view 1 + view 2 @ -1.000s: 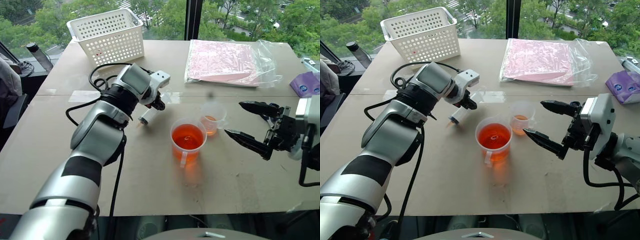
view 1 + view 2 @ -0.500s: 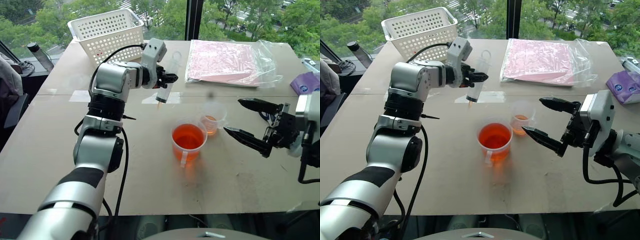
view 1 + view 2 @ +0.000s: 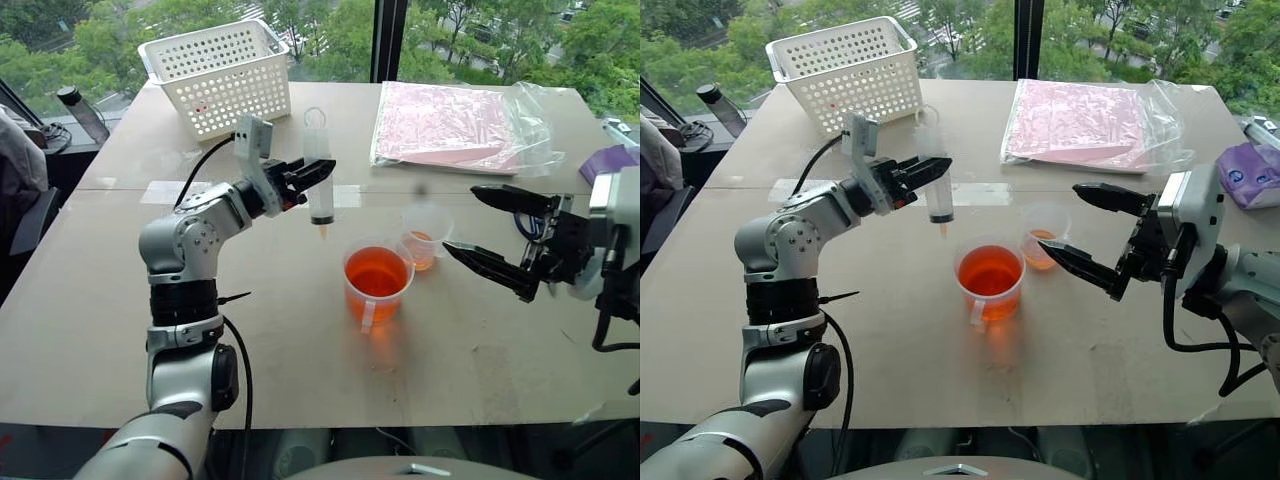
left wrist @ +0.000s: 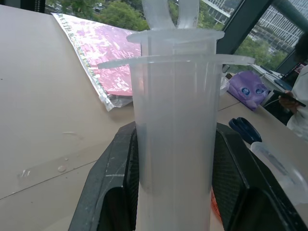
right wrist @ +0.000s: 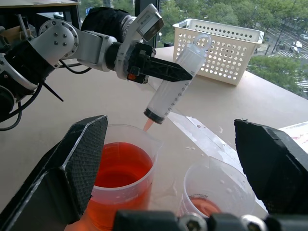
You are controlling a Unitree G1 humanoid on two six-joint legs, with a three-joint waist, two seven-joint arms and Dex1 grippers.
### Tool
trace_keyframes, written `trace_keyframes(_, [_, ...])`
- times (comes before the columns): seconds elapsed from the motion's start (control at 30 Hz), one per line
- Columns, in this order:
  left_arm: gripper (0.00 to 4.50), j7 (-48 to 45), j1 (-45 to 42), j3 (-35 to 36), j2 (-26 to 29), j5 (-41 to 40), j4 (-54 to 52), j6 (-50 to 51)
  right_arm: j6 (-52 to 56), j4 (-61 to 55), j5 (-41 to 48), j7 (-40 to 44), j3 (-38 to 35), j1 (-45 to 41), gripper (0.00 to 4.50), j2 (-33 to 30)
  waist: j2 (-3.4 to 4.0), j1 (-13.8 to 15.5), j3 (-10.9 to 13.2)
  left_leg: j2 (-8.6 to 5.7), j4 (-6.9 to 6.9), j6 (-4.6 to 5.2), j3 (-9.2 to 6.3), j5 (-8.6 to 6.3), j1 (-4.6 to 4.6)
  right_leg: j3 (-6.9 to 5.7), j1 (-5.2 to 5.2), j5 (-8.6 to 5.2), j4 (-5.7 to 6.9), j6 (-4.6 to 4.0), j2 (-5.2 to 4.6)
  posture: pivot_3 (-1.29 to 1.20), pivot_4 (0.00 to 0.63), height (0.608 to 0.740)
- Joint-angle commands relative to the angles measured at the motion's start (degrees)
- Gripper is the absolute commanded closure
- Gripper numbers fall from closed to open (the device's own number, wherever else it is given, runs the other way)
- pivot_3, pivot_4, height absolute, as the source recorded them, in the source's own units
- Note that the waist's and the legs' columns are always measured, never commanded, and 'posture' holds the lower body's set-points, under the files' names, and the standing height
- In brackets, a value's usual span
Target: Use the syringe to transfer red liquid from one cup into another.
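We see the syringe (image 3: 319, 168) held upright above the table (image 3: 120, 300), its long axis vertical, narrow orange-tinted tip pointing down and ring-ended plunger pointing up. Our left gripper (image 3: 308, 173) is clamped on its barrel, reaching in level from the left. The syringe hangs in the air at about 10 o'clock from the large cup (image 3: 377, 283), clear of its rim.

The large cup, with its handle facing us, holds red liquid (image 3: 376, 281) to well over half. The small cup (image 3: 425, 237) stands just beside it at 2 o'clock with only a little red at the bottom.

Our right gripper (image 3: 492, 234) hovers at 3 o'clock from the cups, fingers spread wide and holding nothing.

The left wrist view shows the barrel close up between the two black fingers (image 4: 108, 183), plus a purple pack (image 4: 248, 89) and scissors (image 4: 245, 130) on the table. The right wrist view shows the printed scale on the barrel.

The table is pale beige. Across it lie a white basket (image 3: 217, 73) at 11 o'clock and a pink bagged pack (image 3: 450, 125) at 1 o'clock. A dark bottle (image 3: 78, 112) stands at the far left. Windows behind show green trees.
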Motion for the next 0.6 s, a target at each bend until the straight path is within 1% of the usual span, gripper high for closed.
trace_keyframes(0.03, [3.09, -1.57, -1.76, 1.52, 2.24, -1.34, -2.64, -4.38, -0.58, 0.09, 0.21, 0.54, -0.27, -1.27, 0.00, 0.09, 0.00, 0.01, 0.00, 0.00, -0.01, 0.00, 0.00, 0.00, 0.00, 0.00, 0.00, 0.00, -0.01, 0.00, 0.00, 0.00, 0.150, 0.740])
trace_keyframes(0.1, [3.09, -1.08, -2.73, 4.07, 1.73, -3.85, -1.64, -5.25, -0.72, 0.27, -0.07, 0.57, 0.49, -1.61, 0.00, 0.49, 0.00, 0.14, 0.00, 0.00, -0.01, 0.00, -0.01, 0.00, 0.00, -0.02, 0.00, 0.00, -0.02, 0.00, -0.01, 0.00, 0.150, 0.740])
trace_keyframes(0.2, [3.09, -2.06, -2.12, 4.82, 1.23, -6.54, -2.83, -5.69, -0.72, 0.41, -0.27, 0.32, 1.28, -2.41, 0.00, 0.98, 0.00, 0.00, 0.00, 0.00, 0.00, 0.00, -0.01, 0.00, -0.01, -0.03, 0.00, 0.00, -0.03, 0.00, -0.01, 0.00, 0.150, 0.740])
trace_keyframes(0.23, [3.09, -2.68, -1.52, 5.10, 0.57, -8.72, -4.47, -5.12, -0.60, 0.71, 0.16, -0.34, 1.44, -3.44, 0.00, 1.26, 0.00, 0.00, 0.00, 0.00, 0.00, 0.00, -0.01, 0.00, -0.01, -0.02, 0.00, 0.00, -0.03, 0.00, -0.01, 0.00, 0.150, 0.740])
trace_keyframes(0.4, [3.09, -4.07, 1.67, 3.59, -1.28, -12.90, -9.37, -5.67, 2.70, 3.46, 7.29, -8.23, 1.26, -11.10, 0.00, 3.75, 0.00, -0.25, -0.01, 0.00, 0.00, 0.00, -0.01, 0.00, 0.02, -0.01, 0.00, 0.00, -0.01, 0.00, -0.02, 0.00, 0.150, 0.740])
trace_keyframes(0.5, [3.09, -4.67, 1.84, 2.56, -1.50, -15.37, -10.96, -5.14, 4.82, 4.63, 10.84, -14.03, 2.83, -16.05, 0.00, 5.36, 0.00, -0.22, 0.00, 0.01, -0.02, -0.01, -0.02, 0.00, 0.02, -0.02, 0.00, 0.00, 0.00, 0.00, 0.00, 0.00, 0.150, 0.740])
trace_keyframes(0.6, [3.09, -6.47, 1.32, 0.66, -1.06, -17.30, -12.79, -4.96, 7.73, 8.12, 13.75, -20.42, 4.64, -23.10, 0.00, 6.97, 0.00, -0.47, 0.00, 0.01, 0.00, -0.01, 0.00, 0.00, 0.02, 0.00, 0.00, 0.00, 0.00, 0.00, -0.01, 0.00, 0.150, 0.740])
